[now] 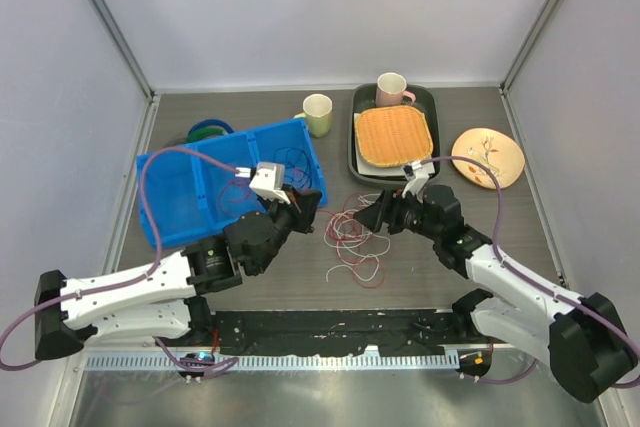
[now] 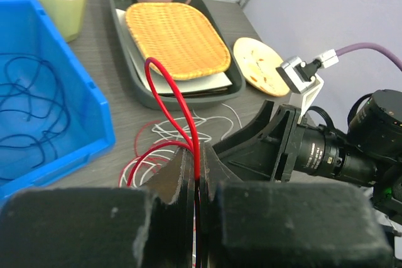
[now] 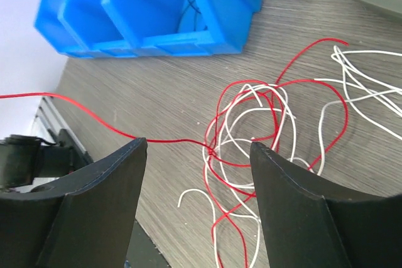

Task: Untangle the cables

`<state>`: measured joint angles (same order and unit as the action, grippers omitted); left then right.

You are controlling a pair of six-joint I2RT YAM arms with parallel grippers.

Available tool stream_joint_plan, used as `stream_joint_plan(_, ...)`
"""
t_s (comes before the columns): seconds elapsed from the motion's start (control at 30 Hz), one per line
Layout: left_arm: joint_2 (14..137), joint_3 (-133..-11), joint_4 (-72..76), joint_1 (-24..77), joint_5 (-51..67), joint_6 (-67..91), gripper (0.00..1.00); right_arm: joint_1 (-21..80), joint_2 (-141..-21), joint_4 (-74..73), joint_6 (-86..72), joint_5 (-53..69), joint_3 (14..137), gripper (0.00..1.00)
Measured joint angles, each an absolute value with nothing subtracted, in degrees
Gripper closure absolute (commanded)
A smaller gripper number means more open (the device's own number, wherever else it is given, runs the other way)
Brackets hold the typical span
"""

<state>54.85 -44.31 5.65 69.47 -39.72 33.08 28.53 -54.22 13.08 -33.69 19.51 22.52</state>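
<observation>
Nearest, at the blue bin's (image 1: pixel 180 202) near right corner, the left tool (image 2: pixel 198 174) has its fingers pressed together on a red cable (image 2: pixel 176 101). The strand stands up out of the pinch, arches over and drops to the counter (image 1: pixel 420 272). A short way to the right of the bin, the right tool (image 3: pixel 198 149) faces the left one with its fingers spread wide and nothing between them. The loose heap lies below and in front of it.

That heap, a tangle of red and white cables (image 1: pixel 355 242), rests on the counter just right of the bin, between the two tools. The white cables (image 2: pixel 164 131) and the red loops cross one another many times. One red strand runs out of the heap, thin and nearly straight, back toward the left arm.

Inside the bin, in its right compartment, a dark blue cable (image 2: pixel 38 101) lies in loose loops by itself, apart from the heap.

Behind the bin's far left corner sits a green and blue coil (image 1: pixel 208 131). Off the bin's far right corner stands a pale green cup (image 1: pixel 318 114). Farther right of the bin is a dark tray (image 1: pixel 356 137) carrying a woven mat (image 1: pixel 394 135) and a pink mug (image 1: pixel 392 90). Beyond the tray, farthest right of the bin, a flowered plate (image 1: pixel 488 157) lies flat on the counter.
</observation>
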Motion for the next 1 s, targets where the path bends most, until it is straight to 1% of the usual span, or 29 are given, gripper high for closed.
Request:
stream_joint_plan(0.1,52.9,-43.8,3.3,69.5,-42.7,33.7,1.0,28.8,-57.7,11.1,-31.7,18.0,24.1,0.29)
stream_joint_plan(0.23,50.8,-43.2,-0.9,69.5,-46.7,35.9,1.0,29.2,-65.1,8.9,-30.3,16.0,26.5,0.3)
stream_joint_plan(0.27,50.3,-42.7,-1.6,69.5,-47.2,36.2,1.0,29.5,-66.7,8.4,-30.2,15.5,26.9,0.33)
stream_joint_plan(0.33,49.5,-41.7,-3.0,69.5,-47.9,37.1,1.0,30.3,-69.5,7.5,-30.0,14.3,27.6,0.35)
stream_joint_plan(0.43,48.6,-40.9,-4.9,69.5,-48.5,37.7,1.0,31.8,-74.4,6.4,-29.5,11.3,29.1,0.49)
stream_joint_plan(0.47,48.3,-40.7,-5.3,69.5,-48.6,37.8,1.0,32.1,-75.4,6.2,-29.3,10.6,29.5,0.66)
stream_joint_plan(0.53,47.5,-40.4,-6.1,69.5,-49.0,38.3,1.0,33.0,-77.5,5.8,-28.8,9.1,30.1,0.83)
stream_joint_plan(0.57,47.2,-40.3,-6.4,69.5,-49.3,38.5,1.0,33.2,-77.9,5.5,-28.6,8.5,30.3,0.94)
stream_joint_plan(0.6,46.7,-40.3,-6.8,69.5,-49.8,38.6,1.0,33.6,-78.1,5.4,-28.9,7.4,30.5,0.99)
stream_joint_plan(0.7,45.5,-40.3,-8.7,69.5,-52.1,39.1,1.0,34.1,-76.8,5.0,-29.3,3.7,30.6,0.99)
stream_joint_plan(0.77,44.7,-40.3,-10.5,69.5,-54.3,39.9,1.0,34.3,-73.8,3.9,-30.1,-0.5,30.4,0.99)
stream_joint_plan(0.87,43.7,-40.4,-15.1,69.5,-59.2,42.2,1.0,34.4,-66.9,0.3,-31.7,-9.1,30.3,0.99)
stream_joint_plan(1.0,43.5,-42.7,-26.4,68.5,-65.0,49.1,1.0,33.9,-57.9,-8.0,-35.9,-24.3,30.4,0.99)
